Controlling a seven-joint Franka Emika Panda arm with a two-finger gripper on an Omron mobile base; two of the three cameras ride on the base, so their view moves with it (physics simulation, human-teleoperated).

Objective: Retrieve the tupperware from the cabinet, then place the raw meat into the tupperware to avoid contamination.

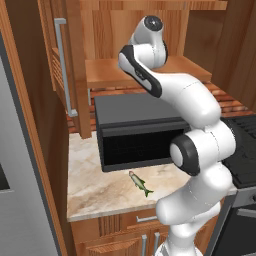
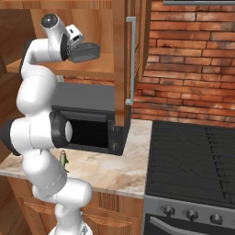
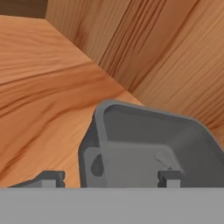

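While the hand view shows the fingers (image 3: pixel 109 178) straddling the tupperware (image 3: pixel 153 144) wall, grip unclear, both base views show the raw meat (image 1: pixel 140 183).

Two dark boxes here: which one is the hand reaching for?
The small grey tupperware on the cabinet shelf, between the fingers; the big black microwave sits below.

Setting: a rendered home kitchen. Evidence: reddish-brown wooden wall cabinet (image 1: pixel 75 60) at upper left of the left base view, door open, long silver bar handle. Below it, at frame centre, a black microwave (image 1: pixel 137 132) sits on a pale marbled counter (image 1: pixel 95 192). Low wooden drawers (image 1: pixel 135 220) with short handles run along the bottom edge. Right base view: red brick wall (image 2: pixel 188 59) fills the upper right; a black stove top (image 2: pixel 193 158) with knobs occupies the lower right. A small raw fish (image 1: pixel 140 183) lies on the counter, lower centre.
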